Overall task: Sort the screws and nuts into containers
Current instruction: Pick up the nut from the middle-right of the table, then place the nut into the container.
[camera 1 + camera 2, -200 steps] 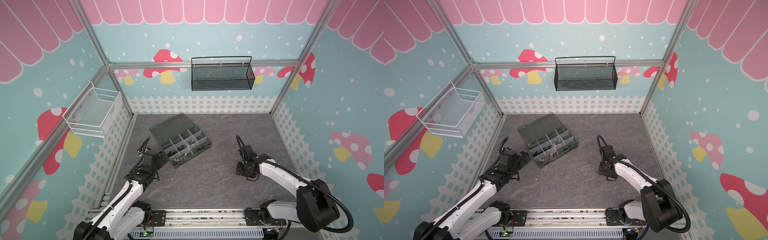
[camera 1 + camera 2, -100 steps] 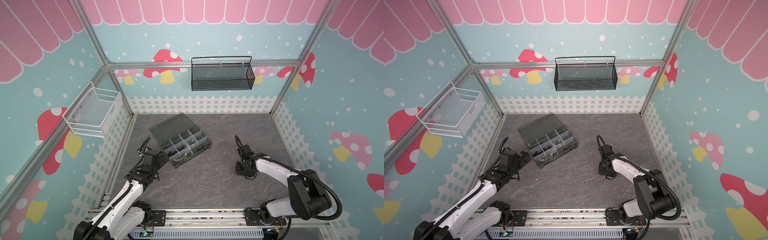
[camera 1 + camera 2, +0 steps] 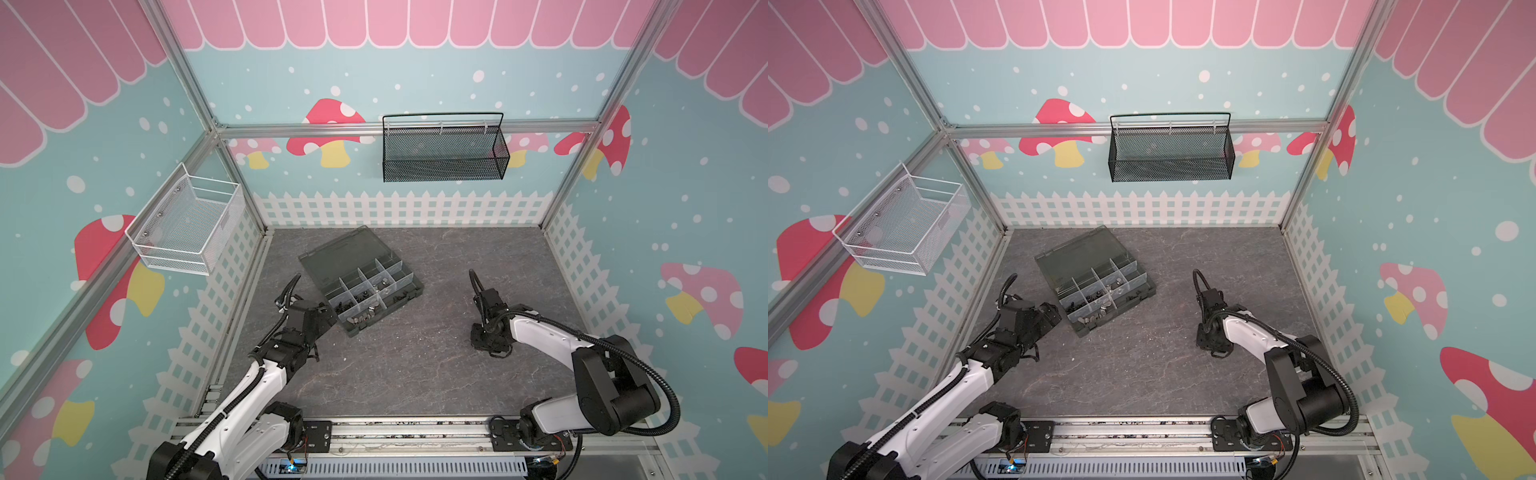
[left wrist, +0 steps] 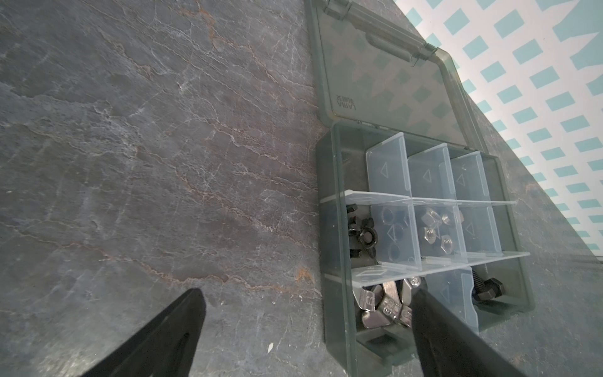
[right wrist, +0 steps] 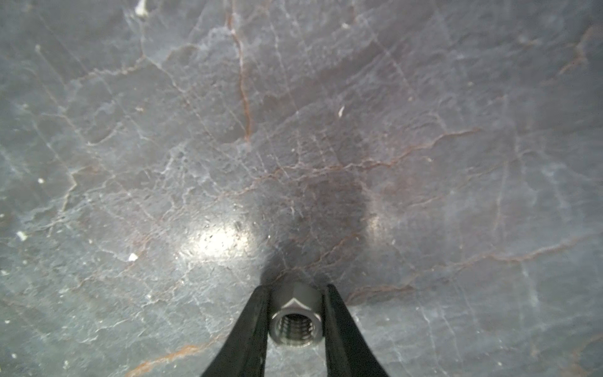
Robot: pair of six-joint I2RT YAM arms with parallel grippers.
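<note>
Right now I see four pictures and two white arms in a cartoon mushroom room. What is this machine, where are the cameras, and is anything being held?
These are two robot arms on a rail at the near edge of a grey table. Two pictures come from one camera pair overhead; the close-ups come from a camera on each wrist. The only large thing on the table is a dark organizer box, lid open, with little compartments holding nuts and screws. The left hand hangs open at the box's corner, holding nothing, one finger over the silver winged nuts. The right hand, out on bare table, has its two black fingers against a silver threaded nut, apparently gripping it. Two wire baskets hang on the walls.
</note>
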